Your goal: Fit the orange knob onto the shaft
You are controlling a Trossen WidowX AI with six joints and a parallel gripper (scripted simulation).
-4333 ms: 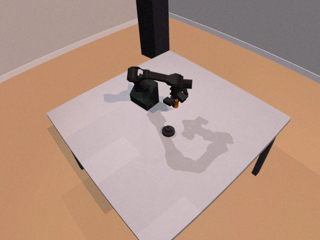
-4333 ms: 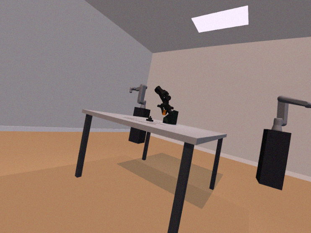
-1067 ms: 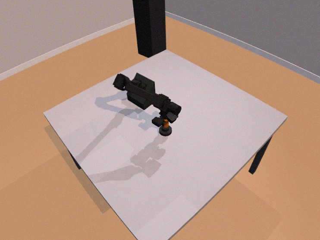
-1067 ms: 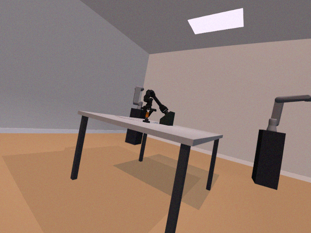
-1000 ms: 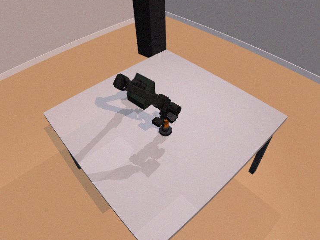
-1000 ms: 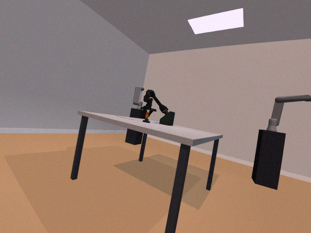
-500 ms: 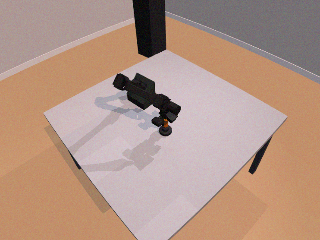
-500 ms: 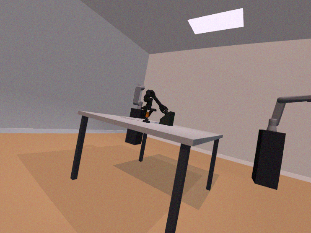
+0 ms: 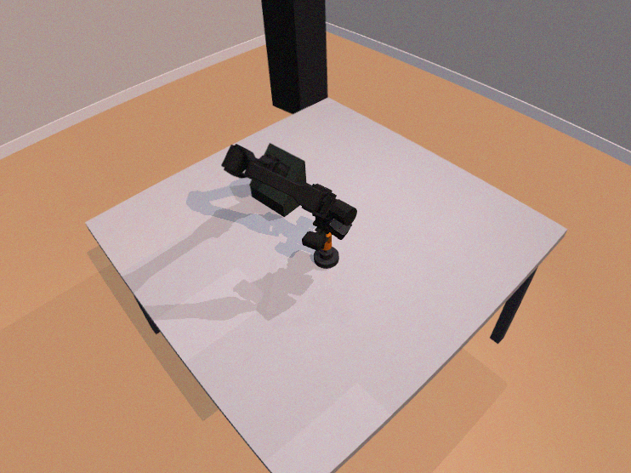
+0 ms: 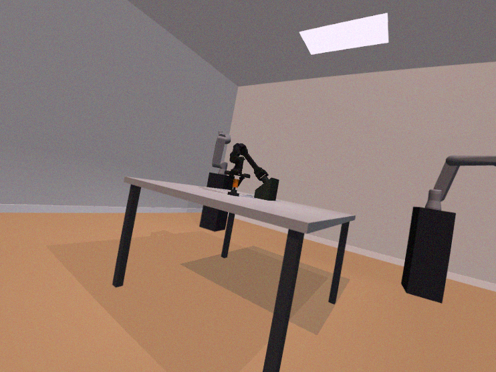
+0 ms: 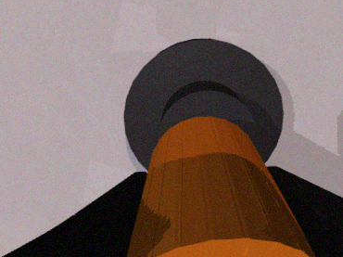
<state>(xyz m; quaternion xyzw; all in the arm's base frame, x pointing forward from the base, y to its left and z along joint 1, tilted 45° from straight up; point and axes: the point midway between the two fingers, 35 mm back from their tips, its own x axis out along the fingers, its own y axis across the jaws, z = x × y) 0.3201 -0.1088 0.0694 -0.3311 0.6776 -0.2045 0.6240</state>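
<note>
The tool [image 9: 325,237] is clamped on the orange knob [image 9: 328,242], holding it upright directly over the round pedestal [image 9: 326,259] near the middle of the table [image 9: 431,242]. In the wrist view the knob [image 11: 214,203] points down at the pedestal [image 11: 147,99], its lower end covering only part of the shaft. Whether the knob touches the pedestal cannot be told.

One table [image 9: 421,304], one black arm [image 9: 284,183], one orange knob [image 9: 328,242], one round pedestal [image 9: 326,259], two dark stands [image 10: 428,251].
</note>
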